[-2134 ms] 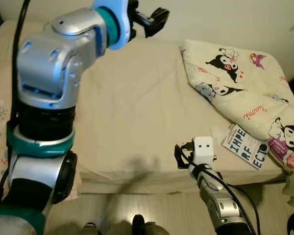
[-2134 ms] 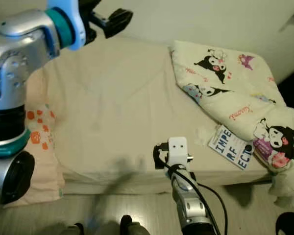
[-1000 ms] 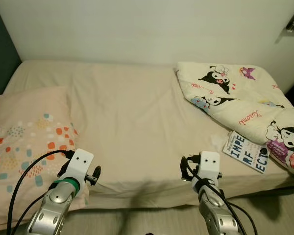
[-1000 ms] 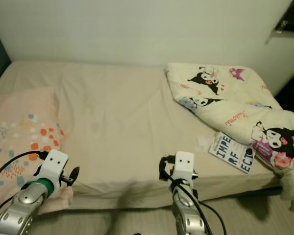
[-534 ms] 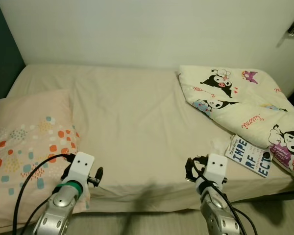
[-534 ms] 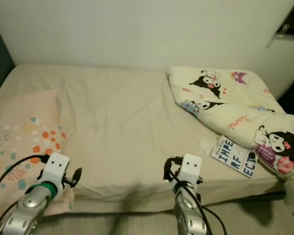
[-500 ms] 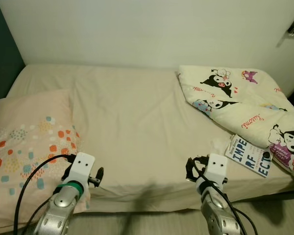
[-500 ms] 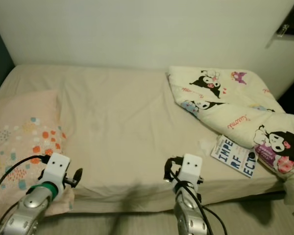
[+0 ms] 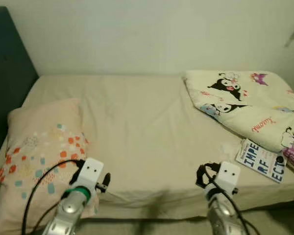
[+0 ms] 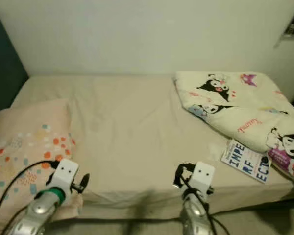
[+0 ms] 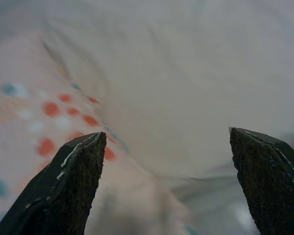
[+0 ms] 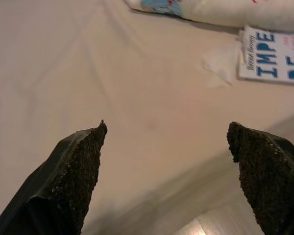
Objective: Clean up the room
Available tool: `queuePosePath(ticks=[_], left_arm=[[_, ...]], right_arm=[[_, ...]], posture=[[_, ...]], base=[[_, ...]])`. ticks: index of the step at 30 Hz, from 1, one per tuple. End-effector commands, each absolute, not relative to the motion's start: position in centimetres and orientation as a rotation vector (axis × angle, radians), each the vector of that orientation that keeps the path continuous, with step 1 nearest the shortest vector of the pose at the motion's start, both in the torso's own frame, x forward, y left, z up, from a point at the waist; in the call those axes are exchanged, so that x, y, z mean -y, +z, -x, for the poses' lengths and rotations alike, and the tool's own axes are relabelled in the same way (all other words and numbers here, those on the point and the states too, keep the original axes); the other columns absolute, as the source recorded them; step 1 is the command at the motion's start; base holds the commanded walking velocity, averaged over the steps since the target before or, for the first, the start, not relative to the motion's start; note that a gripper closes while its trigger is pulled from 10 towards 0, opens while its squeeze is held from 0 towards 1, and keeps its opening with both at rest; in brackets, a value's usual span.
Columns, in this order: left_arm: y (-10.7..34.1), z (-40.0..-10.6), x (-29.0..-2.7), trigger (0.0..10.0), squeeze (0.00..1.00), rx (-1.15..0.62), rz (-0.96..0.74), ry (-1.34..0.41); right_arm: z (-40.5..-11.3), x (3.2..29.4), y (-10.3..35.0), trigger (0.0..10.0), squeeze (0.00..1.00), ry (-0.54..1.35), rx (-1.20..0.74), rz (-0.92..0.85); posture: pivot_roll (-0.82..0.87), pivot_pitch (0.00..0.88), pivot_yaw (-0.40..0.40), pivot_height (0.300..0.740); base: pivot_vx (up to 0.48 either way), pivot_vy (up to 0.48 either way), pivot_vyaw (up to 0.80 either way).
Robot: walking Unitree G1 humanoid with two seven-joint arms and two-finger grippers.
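Observation:
A beige bed point(image 9: 147, 127) spreads out in front of me. A peach pillow point(image 9: 39, 142) with coloured dots lies at its left end. A cream cartoon-print blanket point(image 9: 245, 105) is bunched at the right end. A white book point(image 9: 262, 160) with blue letters lies by the blanket near the front edge, with a small white paper scrap point(image 9: 229, 147) beside it. My left gripper point(image 11: 165, 134) is open and empty over the pillow's corner. My right gripper point(image 12: 167, 126) is open and empty over bare sheet, short of the paper scrap point(image 12: 218, 63) and the book point(image 12: 274, 61).
A dark headboard point(image 9: 7, 98) stands at the bed's left end and a pale wall point(image 9: 147, 34) runs behind it. Both wrists point(image 9: 90, 172) point(image 9: 228, 177) are low at the bed's front edge. Floor point(image 10: 245, 215) shows below the mattress.
My left arm has come down from high above the bed to the front edge beside the pillow. The camera has shifted, bringing the headboard into view. The right arm holds its place.

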State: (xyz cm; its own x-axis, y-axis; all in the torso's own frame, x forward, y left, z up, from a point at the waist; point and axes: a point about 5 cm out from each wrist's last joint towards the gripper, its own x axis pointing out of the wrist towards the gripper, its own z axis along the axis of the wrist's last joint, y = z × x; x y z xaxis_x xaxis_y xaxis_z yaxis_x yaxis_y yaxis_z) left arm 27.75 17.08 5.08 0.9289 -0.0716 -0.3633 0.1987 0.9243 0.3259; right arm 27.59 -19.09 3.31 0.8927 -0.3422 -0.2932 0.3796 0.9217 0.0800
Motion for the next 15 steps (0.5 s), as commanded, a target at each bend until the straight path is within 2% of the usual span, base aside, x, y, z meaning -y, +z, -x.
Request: queuePosePath(ticks=[1,2,8,10,15], left_arm=[[5.0,-27.9,-17.1,10.0,0.00,-0.349,-0.383,-0.158],[4.9,-28.0,-17.1,10.0,0.00,-0.338,-0.371,-0.161],[4.2,-28.0,-17.2,10.0,0.00,-0.335,-0.339,-0.142],[2.7,-27.2,-17.7,10.0,0.00,-0.371,-0.285,-0.106],[1.0,-26.3,-17.8,10.0,0.00,-0.431,-0.246,-0.114]], right_arm=[[-27.5,18.9,3.7,10.0,0.00,-0.365,-0.254,-0.084],[-27.1,19.0,3.6,10.0,0.00,-0.372,-0.258,-0.080],[-26.3,19.1,2.9,10.0,0.00,-0.382,-0.279,-0.089],[-26.0,18.9,2.1,10.0,0.00,-0.378,-0.309,-0.100],[-26.6,18.1,1.2,10.0,0.00,-0.330,-0.360,-0.073]], posture=[[0.17,0.000,0.107,0.740],[0.17,0.000,0.080,0.740],[0.13,0.000,0.074,0.740],[0.09,0.000,0.063,0.740],[0.09,0.000,0.048,0.740]], base=[[0.000,0.000,0.00],[0.000,0.000,0.00],[0.000,0.000,0.00],[0.000,0.000,0.00],[0.000,0.000,0.00]])
